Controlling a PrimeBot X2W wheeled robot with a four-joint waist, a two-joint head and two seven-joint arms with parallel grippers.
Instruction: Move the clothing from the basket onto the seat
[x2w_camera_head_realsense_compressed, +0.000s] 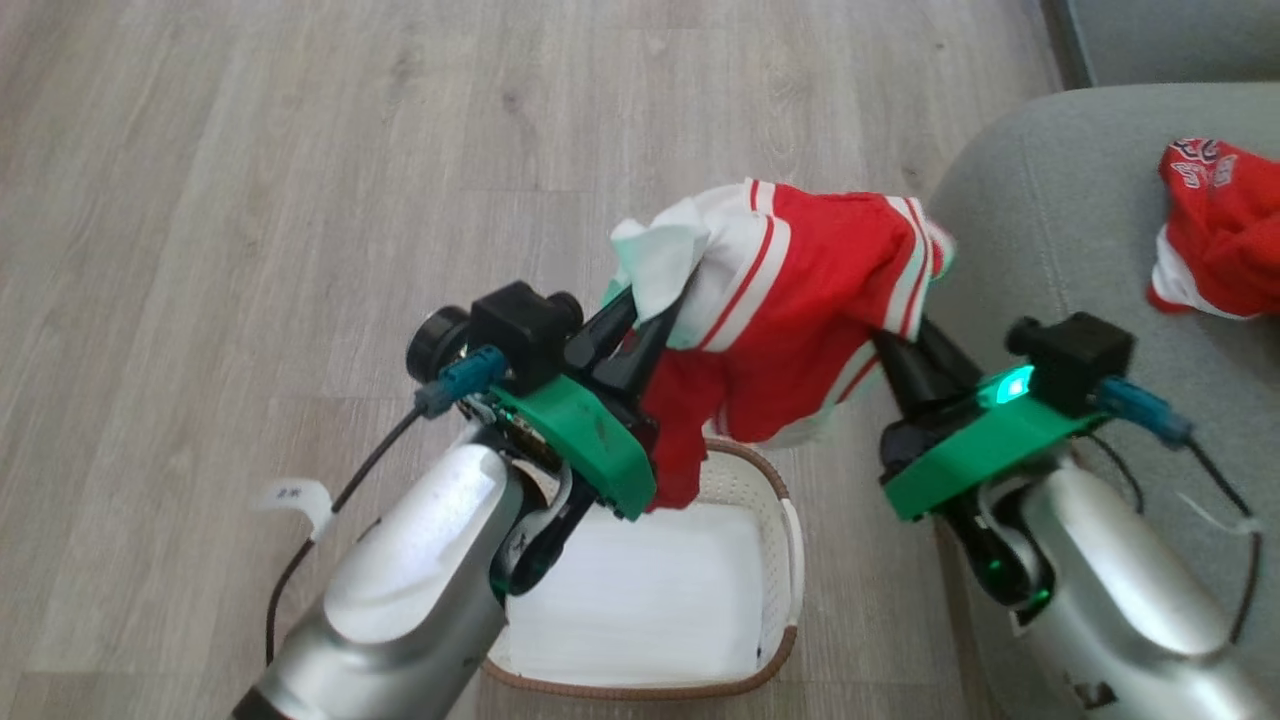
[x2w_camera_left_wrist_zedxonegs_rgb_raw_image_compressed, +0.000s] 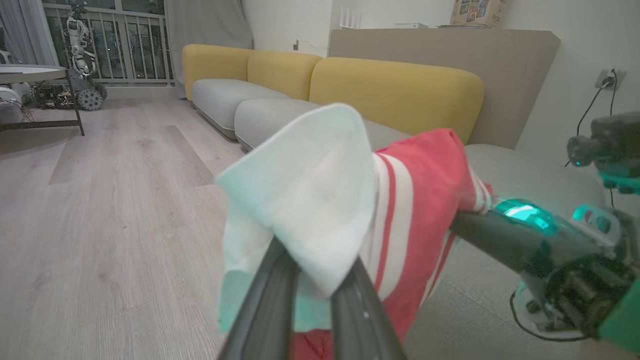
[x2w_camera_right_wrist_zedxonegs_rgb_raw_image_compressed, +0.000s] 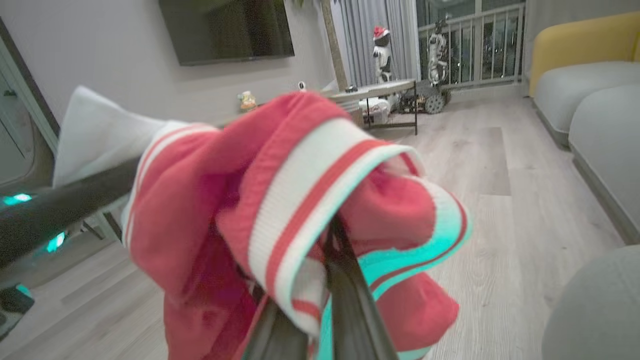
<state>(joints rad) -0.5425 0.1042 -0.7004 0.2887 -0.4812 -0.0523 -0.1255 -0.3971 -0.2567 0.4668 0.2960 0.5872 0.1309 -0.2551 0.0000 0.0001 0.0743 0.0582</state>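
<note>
Red shorts (x2w_camera_head_realsense_compressed: 800, 300) with white stripes hang in the air above the white basket (x2w_camera_head_realsense_compressed: 790, 560), stretched between both grippers. My left gripper (x2w_camera_head_realsense_compressed: 665, 300) is shut on the shorts' white end (x2w_camera_left_wrist_zedxonegs_rgb_raw_image_compressed: 310, 210). My right gripper (x2w_camera_head_realsense_compressed: 905, 335) is shut on the striped waistband (x2w_camera_right_wrist_zedxonegs_rgb_raw_image_compressed: 310, 200); its fingertips are hidden in the fabric. The shorts' lower edge droops to the basket's rim. A red printed jersey (x2w_camera_head_realsense_compressed: 1220, 230) lies crumpled on the grey-green seat (x2w_camera_head_realsense_compressed: 1040, 220) at the right. The basket's white floor shows bare.
Pale wood floor (x2w_camera_head_realsense_compressed: 300, 200) spreads left and ahead. The seat's rounded edge is close to my right arm. In the wrist views, a yellow-backed sofa (x2w_camera_left_wrist_zedxonegs_rgb_raw_image_compressed: 390, 90), a low table (x2w_camera_right_wrist_zedxonegs_rgb_raw_image_compressed: 380, 90) and a parked wheeled robot (x2w_camera_left_wrist_zedxonegs_rgb_raw_image_compressed: 82, 60) stand farther off.
</note>
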